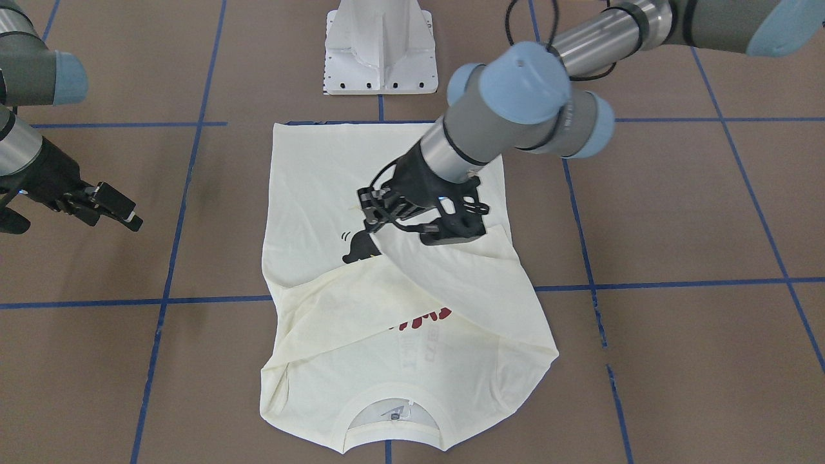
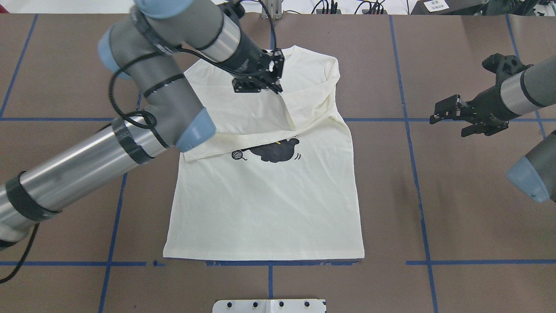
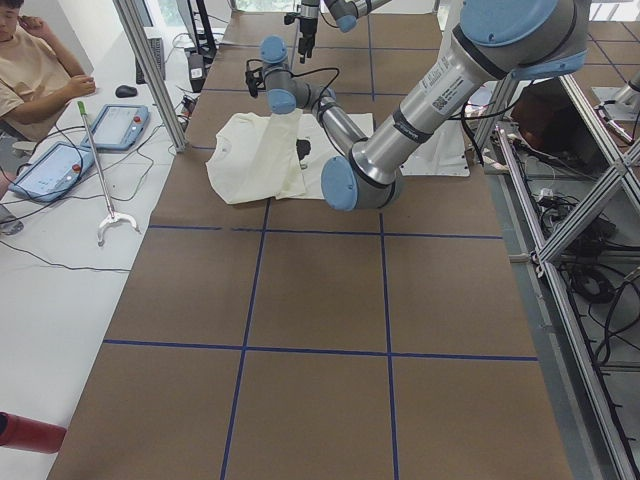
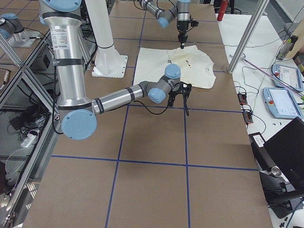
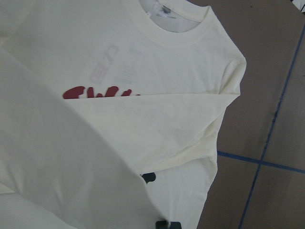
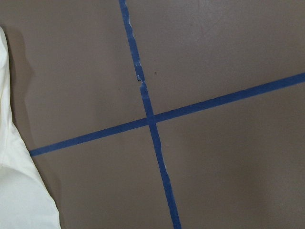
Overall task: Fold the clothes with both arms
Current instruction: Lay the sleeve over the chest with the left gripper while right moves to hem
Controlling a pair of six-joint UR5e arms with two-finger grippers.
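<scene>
One cream T-shirt [image 2: 265, 208], left pincer [image 1: 374, 222] holding it, right pincer [image 2: 449, 115] aside

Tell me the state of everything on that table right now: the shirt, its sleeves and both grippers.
Shirt: flat, print up, body not yet folded.
Sleeves: one folded across the chest, the other still being carried over.
Left gripper: raised at the top sleeve's end; gripping it.
Right gripper: open, empty, over the table beside the shirt.
</scene>
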